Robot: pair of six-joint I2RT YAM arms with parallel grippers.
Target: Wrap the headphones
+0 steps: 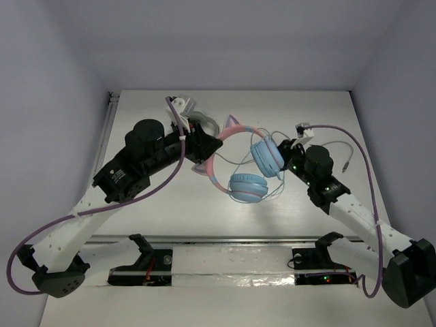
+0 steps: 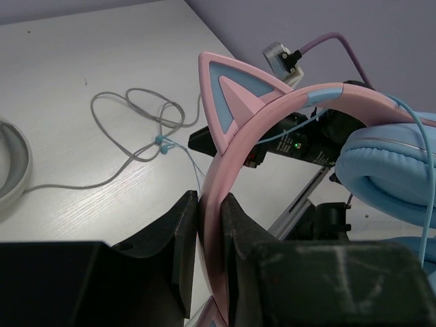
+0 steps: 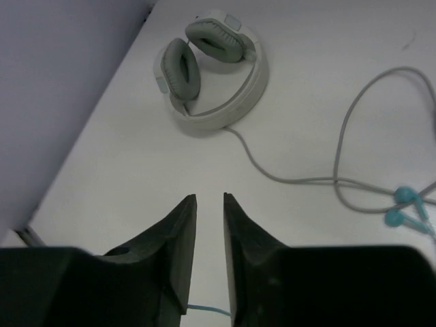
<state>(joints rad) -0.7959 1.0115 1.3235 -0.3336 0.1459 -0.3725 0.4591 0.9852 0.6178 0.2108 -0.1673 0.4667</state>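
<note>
Gripping the pink headband [image 2: 272, 112] of the headphones [image 1: 246, 185] edge-on, my left tool [image 2: 210, 204] is clamping it just below one cat ear [image 2: 235, 88]. The set is sitting over the middle of the counter [image 1: 204, 211] between my two arms, its blue ear cups turned toward the right arm. My right tool [image 3: 210, 201] is showing only a narrow slit between its jaws. The thin blue cable [image 3: 208, 310] is crossing at the root of the fingers, and I cannot tell whether it is pinched or merely passing by.

I am judging the risks like this. The band is narrow and smooth, so it may be pivoting in my left grip once the cable is pulled taut — the cups are weighing on one side. The cable is thin enough to be slipping out of a loose slit, letting any turns go slack. It could also be catching on a cat ear, or dragging in the grey lead [image 3: 286, 180] of the grey-white headset [image 3: 211, 68] and the turquoise earbuds [image 3: 402, 201] lying close by — none of them my job.

The counter is looking white and faintly grained, and pale lilac walls are closing it in on three sides.
</note>
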